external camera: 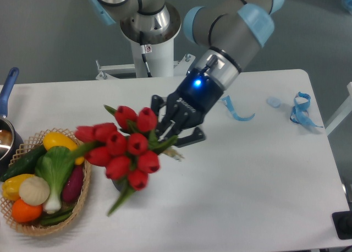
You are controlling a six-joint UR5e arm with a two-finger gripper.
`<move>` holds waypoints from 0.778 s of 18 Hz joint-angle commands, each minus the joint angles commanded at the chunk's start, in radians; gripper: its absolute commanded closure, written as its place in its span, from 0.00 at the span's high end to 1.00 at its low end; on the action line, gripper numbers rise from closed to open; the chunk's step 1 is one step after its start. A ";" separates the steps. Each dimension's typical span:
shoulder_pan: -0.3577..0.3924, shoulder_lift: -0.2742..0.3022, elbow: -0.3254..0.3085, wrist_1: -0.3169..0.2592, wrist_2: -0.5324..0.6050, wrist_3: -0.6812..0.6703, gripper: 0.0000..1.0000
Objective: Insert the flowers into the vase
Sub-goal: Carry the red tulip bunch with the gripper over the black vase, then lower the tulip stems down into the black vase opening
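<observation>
The flowers (122, 149), a bunch of red tulip buds with green leaves, hang tilted in the air at centre left. My gripper (171, 132) is shut on their stems from the right, its fingers only partly hidden by the bunch. The vase (114, 183) is almost wholly covered by the bunch; only a dark sliver shows beneath the buds. One long leaf (122, 200) points down to the left, in front of where the vase stands.
A wicker basket (82, 202) of vegetables sits at the left, touching distance from the bunch. A pan with a blue handle (7, 86) is at the far left edge. Blue ribbons (300, 110) lie at the right, another ribbon (236, 112) by the arm.
</observation>
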 joint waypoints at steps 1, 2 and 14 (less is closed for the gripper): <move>0.000 -0.002 -0.002 -0.002 -0.038 0.000 0.10; 0.000 -0.003 -0.002 -0.002 -0.069 0.000 0.10; -0.031 0.000 -0.111 -0.002 -0.128 0.023 0.10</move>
